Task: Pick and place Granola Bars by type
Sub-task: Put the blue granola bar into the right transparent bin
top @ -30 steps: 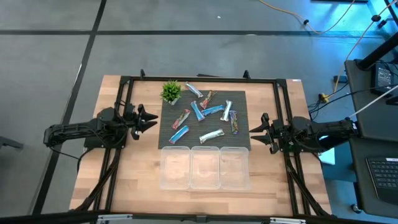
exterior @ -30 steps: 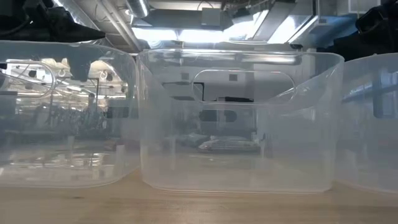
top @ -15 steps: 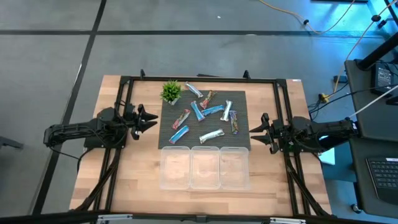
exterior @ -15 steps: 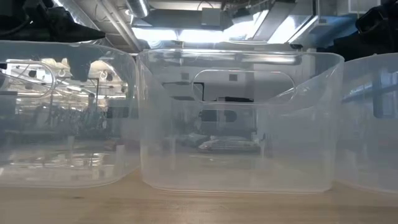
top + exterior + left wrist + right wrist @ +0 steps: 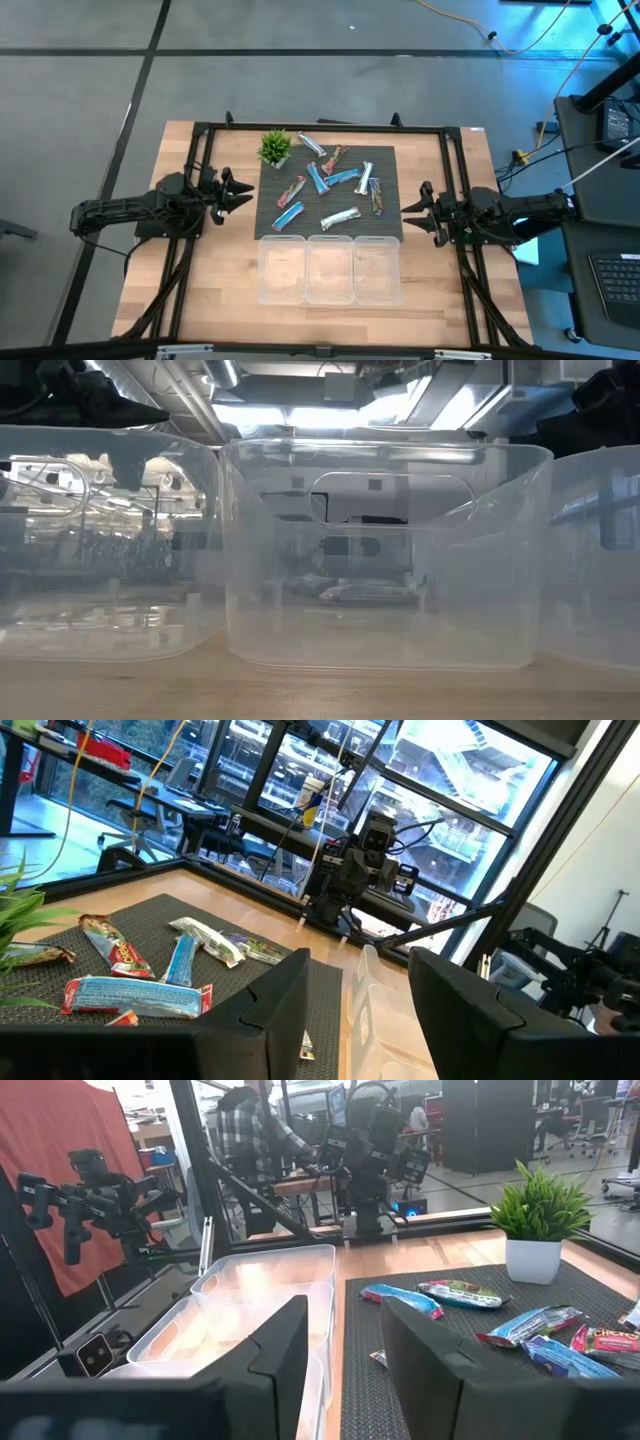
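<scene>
Foil-wrapped granola bars (image 5: 330,188) lie scattered on the dark mat (image 5: 390,160) beside a plant (image 5: 275,147), seen from above. Both claws, left gripper (image 5: 243,195) and right gripper (image 5: 407,210), wait spread outside the mat. Low view: clear bins (image 5: 385,550) stand empty. Wrist views show the bars on the mat.

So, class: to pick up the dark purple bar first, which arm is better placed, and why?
Probably the right. The dark purple bar lies at the mat's right edge, nearest the open right tool; the left tool waits across the mat.
</scene>
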Robot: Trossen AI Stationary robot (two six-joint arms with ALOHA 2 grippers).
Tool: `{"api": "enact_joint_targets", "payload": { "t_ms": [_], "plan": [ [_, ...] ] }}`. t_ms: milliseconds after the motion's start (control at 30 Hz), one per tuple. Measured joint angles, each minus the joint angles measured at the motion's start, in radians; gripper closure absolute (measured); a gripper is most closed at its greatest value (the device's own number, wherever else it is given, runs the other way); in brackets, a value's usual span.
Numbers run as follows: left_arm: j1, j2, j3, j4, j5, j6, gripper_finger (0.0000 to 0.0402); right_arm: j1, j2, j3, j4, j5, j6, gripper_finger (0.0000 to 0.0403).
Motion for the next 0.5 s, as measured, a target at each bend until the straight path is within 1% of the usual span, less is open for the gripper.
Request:
{"api": "enact_joint_targets", "payload": {
  "t_ms": [100, 200, 367, 500],
  "plan": [
    [0.000, 0.000, 0.000, 0.000, 0.000, 0.000, 0.0236, 0.000, 0.000, 0.000, -0.010, 0.000, -0.022, 0.0271],
    [0.000, 0.000, 0.000, 0.000, 0.000, 0.000, 0.0236, 0.000, 0.000, 0.000, -0.004, 0.031, -0.015, 0.0271],
    [0.000, 0.000, 0.000, 0.000, 0.000, 0.000, 0.0239, 0.000, -0.001, 0.000, 0.067, 0.137, 0.122, 0.0271],
    [0.000, 0.000, 0.000, 0.000, 0.000, 0.000, 0.0239, 0.000, -0.001, 0.000, 0.087, 0.190, 0.161, 0.0271]
  ]
}}
